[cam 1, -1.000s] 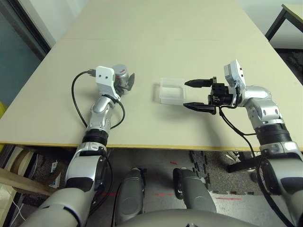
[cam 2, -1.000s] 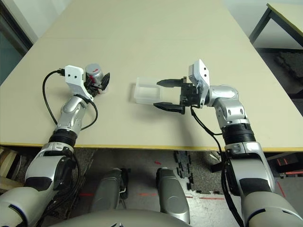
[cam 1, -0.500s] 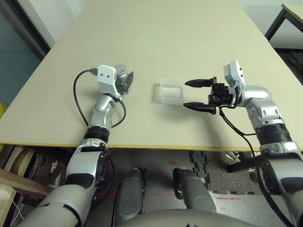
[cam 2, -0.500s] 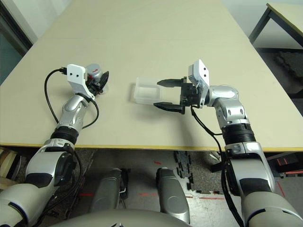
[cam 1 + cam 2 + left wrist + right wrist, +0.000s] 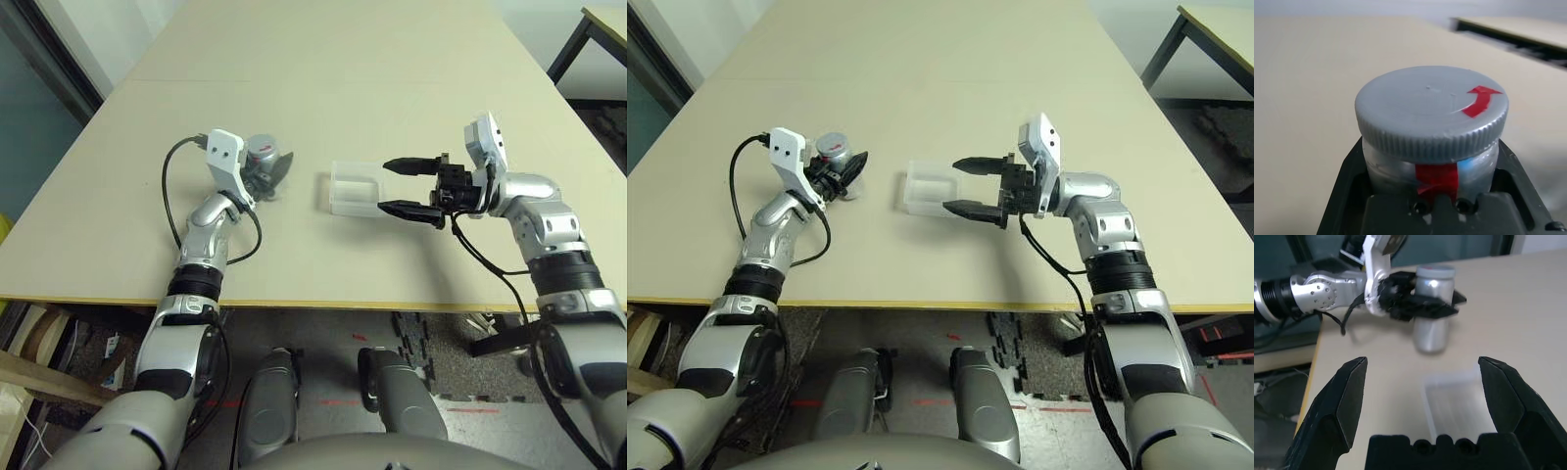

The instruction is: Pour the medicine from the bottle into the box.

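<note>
Bottle [image 5: 264,157] clamped upright in left gripper [image 5: 269,176] | box [image 5: 354,188] just ahead of right gripper [image 5: 405,186], jaws spread

**Bottle gripped at left, box flanked by open jaws at right**

On the beige table [image 5: 323,88] the bottle [image 5: 263,163] is seen upright, its grey cap with a red mark on top, clasped by the left gripper [image 5: 270,174] below the cap. A black cable is looped beside the left forearm. The clear box [image 5: 351,188] is set near the table's middle, well apart from the bottle. The right gripper [image 5: 399,186] is held level just beside the box, fingers spread wide, pointing toward it.
</note>
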Tool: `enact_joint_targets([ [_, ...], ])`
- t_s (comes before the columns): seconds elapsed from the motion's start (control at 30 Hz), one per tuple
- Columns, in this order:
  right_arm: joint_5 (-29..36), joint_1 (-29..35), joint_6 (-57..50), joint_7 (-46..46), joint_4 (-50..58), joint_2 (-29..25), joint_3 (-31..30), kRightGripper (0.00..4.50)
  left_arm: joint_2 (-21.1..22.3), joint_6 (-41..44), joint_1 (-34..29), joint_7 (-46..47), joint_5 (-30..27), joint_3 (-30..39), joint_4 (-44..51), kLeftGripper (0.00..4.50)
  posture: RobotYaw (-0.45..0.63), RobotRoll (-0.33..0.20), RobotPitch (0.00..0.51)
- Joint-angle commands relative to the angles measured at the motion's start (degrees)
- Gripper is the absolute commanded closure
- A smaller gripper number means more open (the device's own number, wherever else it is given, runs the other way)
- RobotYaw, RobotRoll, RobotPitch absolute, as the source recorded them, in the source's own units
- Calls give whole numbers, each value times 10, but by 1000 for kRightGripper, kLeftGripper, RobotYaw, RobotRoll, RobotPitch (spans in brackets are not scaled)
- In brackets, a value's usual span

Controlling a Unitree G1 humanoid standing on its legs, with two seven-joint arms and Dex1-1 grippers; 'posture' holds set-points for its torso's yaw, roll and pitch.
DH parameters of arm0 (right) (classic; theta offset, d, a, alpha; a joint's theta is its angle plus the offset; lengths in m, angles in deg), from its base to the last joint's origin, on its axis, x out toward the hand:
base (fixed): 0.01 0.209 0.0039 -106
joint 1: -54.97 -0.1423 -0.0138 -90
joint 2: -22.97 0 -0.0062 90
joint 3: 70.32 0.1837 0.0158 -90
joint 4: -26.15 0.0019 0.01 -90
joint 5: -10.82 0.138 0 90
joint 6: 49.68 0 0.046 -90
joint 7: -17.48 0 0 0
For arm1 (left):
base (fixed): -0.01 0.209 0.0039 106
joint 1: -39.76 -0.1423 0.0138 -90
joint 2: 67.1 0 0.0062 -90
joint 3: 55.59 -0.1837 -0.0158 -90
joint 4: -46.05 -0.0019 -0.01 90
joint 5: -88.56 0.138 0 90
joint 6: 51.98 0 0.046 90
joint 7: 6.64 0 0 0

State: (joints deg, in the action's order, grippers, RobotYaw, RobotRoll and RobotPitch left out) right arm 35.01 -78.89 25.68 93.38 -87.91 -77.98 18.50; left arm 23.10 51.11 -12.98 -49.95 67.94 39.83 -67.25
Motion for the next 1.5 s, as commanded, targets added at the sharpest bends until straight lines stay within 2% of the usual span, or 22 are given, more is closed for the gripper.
enact_joint_targets([
  [0.03, 2, -25, -22, -5, -7, 9, -3, 0, 20, 83, -8, -45, -28, -25, 61, 1854, -90, 0, 118],
  [0.23, -8, -87, -33, -15, -55, 43, -9, 0, 42, 165, 5, -98, -53, -54, 112, 1854, -94, 0, 105],
  [0.53, -40, -156, -29, -15, -134, 85, -22, 0, 48, 147, 20, -120, -36, -70, 91, 1854, -94, 0, 91],
  [0.9, -61, -177, -25, 2, -161, 116, -41, 0, 44, 96, 32, -131, -12, -84, 66, 1854, -93, 0, 86],
  [1.5, -86, -203, 10, -1, -213, 152, -35, 0, 34, 77, 31, -126, -4, -86, 59, 1854, -82, 0, 90],
])
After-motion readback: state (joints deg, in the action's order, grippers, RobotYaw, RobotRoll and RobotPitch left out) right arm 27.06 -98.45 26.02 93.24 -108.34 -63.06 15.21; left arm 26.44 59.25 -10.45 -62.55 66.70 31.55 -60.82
